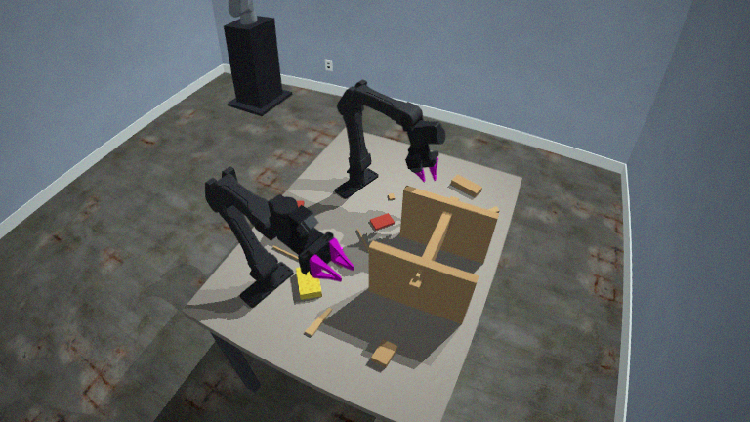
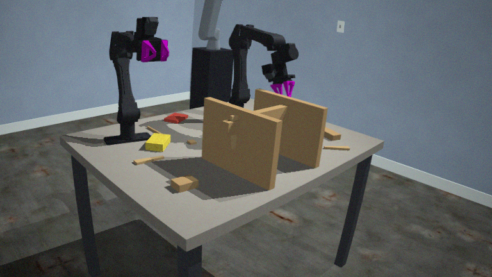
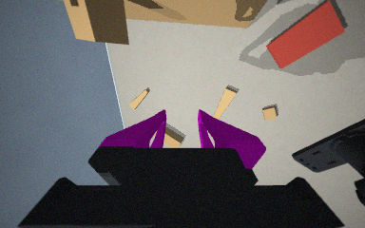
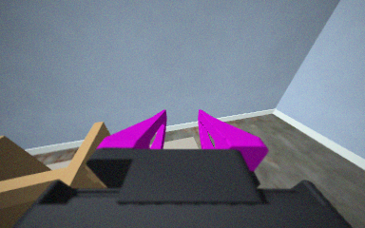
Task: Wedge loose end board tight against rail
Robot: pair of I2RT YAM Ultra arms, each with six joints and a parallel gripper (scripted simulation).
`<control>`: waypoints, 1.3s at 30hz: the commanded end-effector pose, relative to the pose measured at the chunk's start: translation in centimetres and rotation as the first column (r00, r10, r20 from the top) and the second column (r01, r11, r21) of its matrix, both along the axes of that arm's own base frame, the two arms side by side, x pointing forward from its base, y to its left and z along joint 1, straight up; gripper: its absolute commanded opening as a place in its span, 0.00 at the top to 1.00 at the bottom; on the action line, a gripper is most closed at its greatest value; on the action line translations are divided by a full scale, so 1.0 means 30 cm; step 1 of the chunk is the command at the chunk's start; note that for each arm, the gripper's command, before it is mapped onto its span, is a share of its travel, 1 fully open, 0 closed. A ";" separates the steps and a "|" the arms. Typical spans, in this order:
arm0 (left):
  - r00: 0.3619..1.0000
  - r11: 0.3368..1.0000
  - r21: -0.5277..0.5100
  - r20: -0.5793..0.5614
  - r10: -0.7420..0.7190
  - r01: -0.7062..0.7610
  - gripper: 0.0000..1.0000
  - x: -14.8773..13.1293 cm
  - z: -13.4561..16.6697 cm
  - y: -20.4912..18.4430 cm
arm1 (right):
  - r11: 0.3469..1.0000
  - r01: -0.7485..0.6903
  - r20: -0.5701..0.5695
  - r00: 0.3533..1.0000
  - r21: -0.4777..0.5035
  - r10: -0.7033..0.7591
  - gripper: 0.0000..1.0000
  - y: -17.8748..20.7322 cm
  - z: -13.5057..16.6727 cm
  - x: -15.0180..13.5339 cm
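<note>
Two upright wooden end boards, the near board (image 1: 418,277) and the far board, are joined by a rail (image 1: 437,234). The rail's end (image 2: 230,118) pokes through the near board. A loose wedge (image 1: 317,321) lies on the table in front, and a thin one (image 2: 336,147) lies past the far board. My left gripper (image 1: 427,173) points down over the table beside the far board, open and empty; it also shows in the left wrist view (image 3: 182,124). My right gripper (image 1: 330,262) is held level in the air above the yellow block, open and empty.
A yellow block (image 1: 309,284), a red block (image 1: 381,221), two wooden blocks (image 1: 466,185) (image 1: 384,352) and a small cube (image 1: 390,196) lie on the table. A grey arm on a black pedestal (image 1: 255,61) stands on the floor behind.
</note>
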State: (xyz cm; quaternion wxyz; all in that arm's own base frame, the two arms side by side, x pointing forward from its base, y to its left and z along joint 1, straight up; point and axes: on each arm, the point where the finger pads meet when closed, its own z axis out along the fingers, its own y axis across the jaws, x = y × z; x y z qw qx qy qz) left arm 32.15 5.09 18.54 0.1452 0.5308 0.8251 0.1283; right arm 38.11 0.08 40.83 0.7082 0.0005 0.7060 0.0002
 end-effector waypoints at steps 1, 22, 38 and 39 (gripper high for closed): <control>0.964 0.985 0.011 -0.209 -0.165 0.170 0.58 -0.127 -0.043 0.006 | 1.000 -0.004 0.027 1.000 -0.004 0.005 0.59 0.011 0.054 -0.007; 0.918 0.952 -0.003 -0.266 -0.295 0.305 0.58 -0.112 -0.349 0.026 | 1.000 -0.004 0.027 1.000 -0.004 0.005 0.59 0.011 0.054 -0.007; 0.885 0.951 -0.059 -0.353 -0.305 0.304 0.58 -0.174 -0.383 0.007 | 1.000 -0.004 0.027 1.000 -0.004 0.005 0.59 0.011 0.054 -0.007; 0.885 0.951 -0.059 -0.353 -0.305 0.304 0.58 -0.174 -0.383 0.007 | 1.000 -0.004 0.027 1.000 -0.004 0.005 0.59 0.011 0.054 -0.007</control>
